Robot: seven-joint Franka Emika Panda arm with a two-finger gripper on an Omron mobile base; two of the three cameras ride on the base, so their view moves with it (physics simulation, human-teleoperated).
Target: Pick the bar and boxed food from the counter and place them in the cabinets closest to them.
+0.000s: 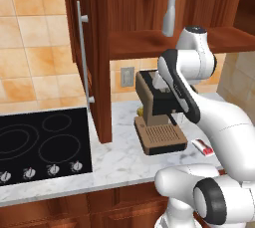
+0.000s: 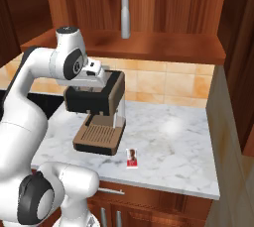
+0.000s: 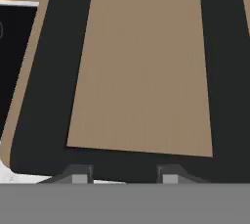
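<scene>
The claw (image 3: 119, 175) hovers right over the coffee machine (image 2: 99, 107), tips set narrow, gripping nothing. The bar (image 2: 132, 157) lies flat on the desk (image 2: 173, 141), just beside the machine's tray and nearer the front edge, long axis pointing front to back.

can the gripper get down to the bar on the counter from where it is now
Probably not straight down: the gripper sits just over the top of the coffee machine, while the bar lies on open counter beside its tray. Shifting sideways first looks unobstructed.
</scene>
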